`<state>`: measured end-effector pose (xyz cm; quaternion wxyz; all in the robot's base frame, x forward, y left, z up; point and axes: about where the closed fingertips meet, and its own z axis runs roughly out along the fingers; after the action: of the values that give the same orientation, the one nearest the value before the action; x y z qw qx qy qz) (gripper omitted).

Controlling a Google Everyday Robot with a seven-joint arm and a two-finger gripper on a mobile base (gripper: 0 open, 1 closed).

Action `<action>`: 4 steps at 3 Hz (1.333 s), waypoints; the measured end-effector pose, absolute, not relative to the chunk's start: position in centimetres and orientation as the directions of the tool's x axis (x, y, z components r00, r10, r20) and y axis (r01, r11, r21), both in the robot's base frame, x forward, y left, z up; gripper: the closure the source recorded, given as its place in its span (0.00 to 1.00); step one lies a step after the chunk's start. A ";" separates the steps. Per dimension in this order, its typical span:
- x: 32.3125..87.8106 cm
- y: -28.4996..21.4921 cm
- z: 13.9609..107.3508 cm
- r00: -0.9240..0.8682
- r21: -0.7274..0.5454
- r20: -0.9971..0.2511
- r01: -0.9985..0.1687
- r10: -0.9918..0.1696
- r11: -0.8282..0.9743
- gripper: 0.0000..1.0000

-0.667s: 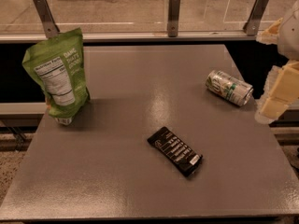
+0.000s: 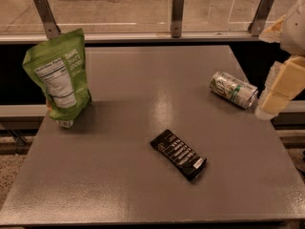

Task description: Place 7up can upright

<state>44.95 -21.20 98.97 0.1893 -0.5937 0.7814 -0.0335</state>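
At the right edge: the tool (image 2: 280, 90) shows as pale cream blocks; the side of the view cuts most of it off; it hangs by the right side of the table (image 2: 128, 194), just beside the can
Tool's grip: it is fully open; it does not touch the can or have hold of anything
7up can (image 2: 233, 89): lies on its side, not standing up; it is on the table near the right edge, a bit toward the back; it is silver with green marks; one end points at the tool, the other end points left and slightly toward the back
Hard to see: the words on the can are too blurry to read; I cannot tell which end has the pull tab
Green pouch (image 2: 59, 78): stands up at the back left of the table; its white food label faces us; a small pale bit peeks out at its bottom, and I cannot tell what that is
Black bar (image 2: 180, 155): lies flat near the middle of the table, closer to the front, turned on a slant; its white print is too small to read
Around the can: the pouch and the bar are both well apart from it
Behind the table: metal posts (image 2: 177, 14) hold a glass wall; a pale floor shows through it
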 end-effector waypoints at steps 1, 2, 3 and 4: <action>47.7 -21.0 97.3 -0.248 -0.243 -0.258 -0.919 -0.934 0.311 0.00; 50.9 -21.3 94.2 -0.283 -0.218 -0.235 -0.917 -0.930 0.335 0.00; 53.3 -21.6 91.3 -0.315 -0.218 -0.198 -0.909 -0.928 0.355 0.00; 54.8 -22.1 88.8 -0.346 -0.212 -0.183 -0.900 -0.920 0.381 0.00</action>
<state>54.77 -22.06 88.80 0.1368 -0.5551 0.8196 -0.0369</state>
